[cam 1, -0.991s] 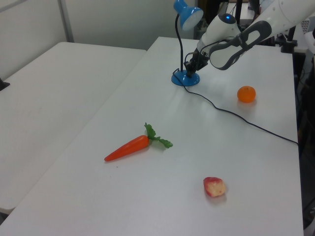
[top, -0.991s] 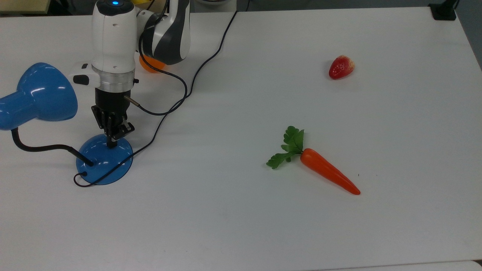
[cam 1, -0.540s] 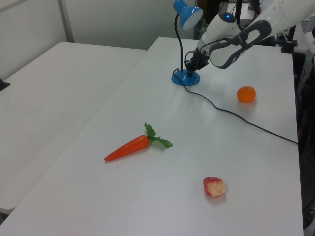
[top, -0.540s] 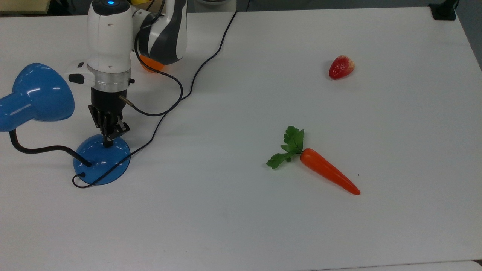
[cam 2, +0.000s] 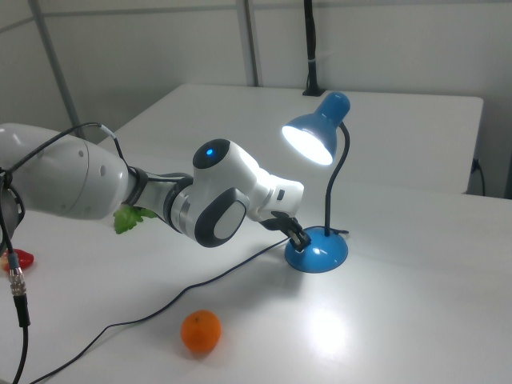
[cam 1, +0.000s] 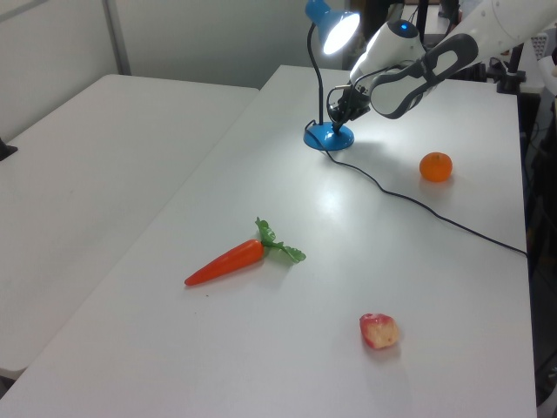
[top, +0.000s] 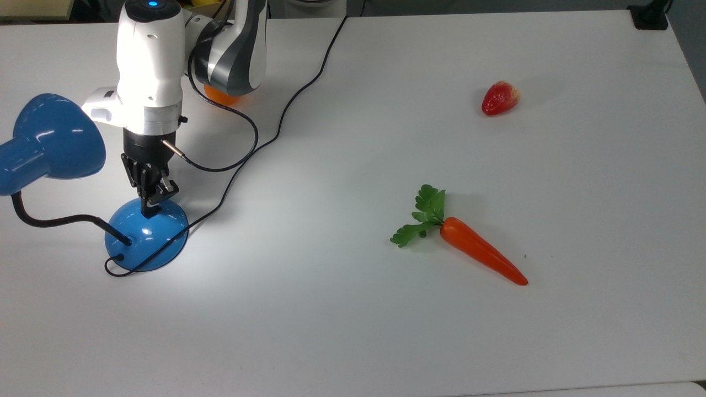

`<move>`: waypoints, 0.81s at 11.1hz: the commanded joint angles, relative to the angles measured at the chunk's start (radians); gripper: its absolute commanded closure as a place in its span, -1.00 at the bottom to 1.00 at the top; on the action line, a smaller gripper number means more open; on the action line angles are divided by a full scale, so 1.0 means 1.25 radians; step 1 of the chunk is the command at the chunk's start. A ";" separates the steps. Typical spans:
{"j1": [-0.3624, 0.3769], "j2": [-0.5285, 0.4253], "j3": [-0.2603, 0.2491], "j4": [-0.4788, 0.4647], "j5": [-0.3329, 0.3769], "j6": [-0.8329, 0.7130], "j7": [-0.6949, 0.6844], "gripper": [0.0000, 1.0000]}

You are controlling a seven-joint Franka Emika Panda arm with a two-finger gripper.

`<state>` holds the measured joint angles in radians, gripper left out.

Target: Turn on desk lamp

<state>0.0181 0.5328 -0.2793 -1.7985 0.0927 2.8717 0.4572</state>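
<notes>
**Lamp lit, gripper tip on its base**

White table fills our top view, with a second white table at the left view's left. We see the lamp at the top view's left edge: its domed blue base sits low on that side, the black gooseneck loops out leftward, and the blue shade hangs in the upper left of the frame. In the right view the lamp stands right of centre with its shade glowing white and a bright patch on the table below it. In the left view the lamp is at top centre, shade lit as well.

Our gripper points down at a slant at the base's upper edge in the top view, its tip touching the dome on the side away from the gooseneck. In the right view the gripper meets the base's left upper slope. The jaws look drawn close together, holding nothing, pressed tip-first onto the base.

A black cord runs from the base toward the top of the frame. An orange lies low in the right view, well apart from the lamp. A carrot sits right of centre in the top view, and a strawberry lies in the upper right.
</notes>
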 commanded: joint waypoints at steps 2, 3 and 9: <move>0.003 0.001 -0.004 0.025 0.020 -0.031 0.005 0.98; 0.003 -0.023 -0.004 0.023 0.019 -0.043 0.004 0.98; -0.043 -0.258 0.041 -0.078 0.007 -0.379 -0.131 0.94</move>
<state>-0.0085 0.3499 -0.2871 -1.7608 0.0960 2.4428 0.3560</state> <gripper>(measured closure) 0.982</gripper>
